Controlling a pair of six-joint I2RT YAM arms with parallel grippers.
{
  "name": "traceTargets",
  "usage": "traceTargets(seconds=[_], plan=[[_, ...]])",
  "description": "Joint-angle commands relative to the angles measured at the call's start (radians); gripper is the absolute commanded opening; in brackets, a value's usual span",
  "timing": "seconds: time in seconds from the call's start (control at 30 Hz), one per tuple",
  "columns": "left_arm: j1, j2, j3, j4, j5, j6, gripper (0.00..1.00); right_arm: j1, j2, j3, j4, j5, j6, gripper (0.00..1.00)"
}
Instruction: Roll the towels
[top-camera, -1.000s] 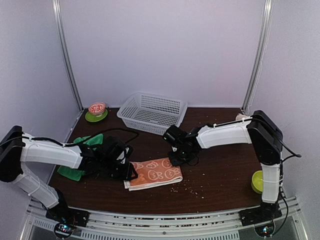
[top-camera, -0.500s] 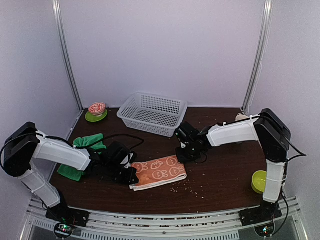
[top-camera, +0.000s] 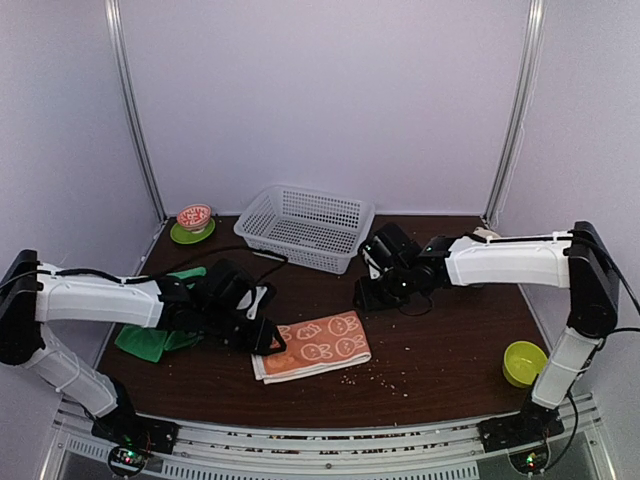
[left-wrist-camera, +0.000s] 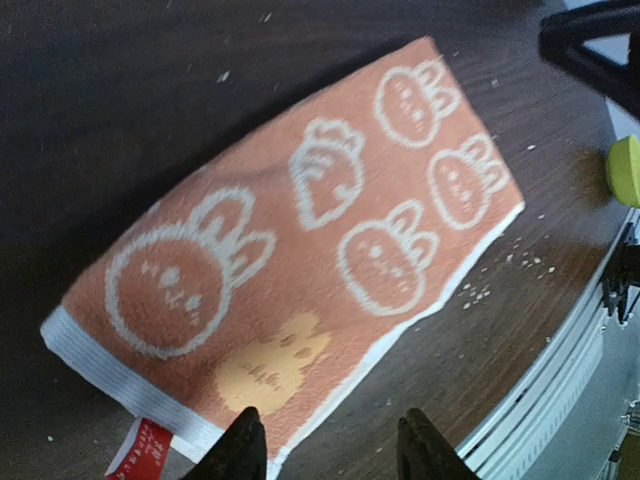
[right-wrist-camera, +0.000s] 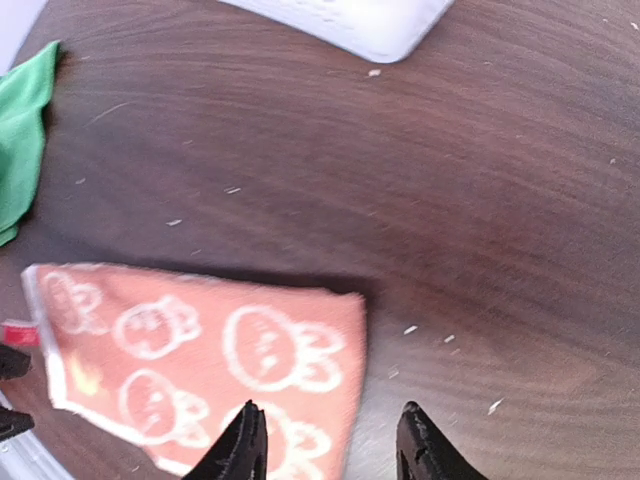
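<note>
Lying flat and unrolled on the dark wooden desk (top-camera: 450, 350), the orange towel (top-camera: 310, 345) sits in the lower middle of the overhead view. Its white rabbit and carrot prints face up.

- **Orange towel:** In the left wrist view the orange towel (left-wrist-camera: 300, 270) runs on a slant from lower left to upper right. A white border runs along its lower edges, and a red tag (left-wrist-camera: 140, 450) sticks out at its lower left corner.
- **Left hand:** The left hand (top-camera: 265, 335) is at the towel's left end. In its own view the left hand (left-wrist-camera: 330, 450) has its fingers (left-wrist-camera: 245, 450) parted over the bordered edge. Nothing is held between them.
- **Right hand:** The right hand (top-camera: 368, 295) is just above the towel's upper right corner in the overhead view, and whether it touches the cloth I cannot tell. In its own view the right hand (right-wrist-camera: 330, 445) is also parted and holds nothing. Its fingers (right-wrist-camera: 420, 445) frame the towel's corner at the bottom of the frame.
- **Green towel:** The green towel (top-camera: 150, 335) lies crumpled at the left of the overhead view, partly hidden by the left arm and well apart from the orange one.
- **Other things:** A white mesh basket (top-camera: 305, 225) stands at the upper middle. A small bowl (top-camera: 194, 215) on a green saucer (top-camera: 190, 235) stands at the upper left. A yellow-green bowl (top-camera: 525, 362) sits at the lower right. Pale crumbs (top-camera: 385, 378) are scattered just beside the orange towel's lower right.
</note>
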Motion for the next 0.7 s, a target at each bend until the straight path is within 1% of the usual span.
traceTargets(seconds=[0.0, 0.1, 0.17, 0.3, 0.4, 0.67], plan=[[-0.002, -0.028, 0.104, -0.026, -0.004, 0.043, 0.47, 0.065, -0.055, -0.059, -0.004, -0.020, 0.040, 0.40], [0.006, 0.049, 0.183, -0.035, -0.018, 0.059, 0.43, 0.103, -0.057, -0.111, 0.065, -0.062, 0.082, 0.34], [0.014, 0.114, 0.230, -0.032, -0.018, 0.066, 0.38, 0.111, -0.042, -0.130, 0.093, -0.083, 0.109, 0.31], [0.030, 0.239, 0.314, -0.017, 0.028, 0.072, 0.30, 0.111, -0.027, -0.184, 0.140, -0.098, 0.135, 0.28], [0.033, 0.300, 0.339, -0.017, 0.037, 0.074, 0.28, 0.115, -0.018, -0.217, 0.153, -0.106, 0.138, 0.27], [0.056, 0.404, 0.319, 0.019, 0.064, 0.060, 0.26, 0.120, -0.019, -0.308, 0.164, -0.104, 0.149, 0.26]])
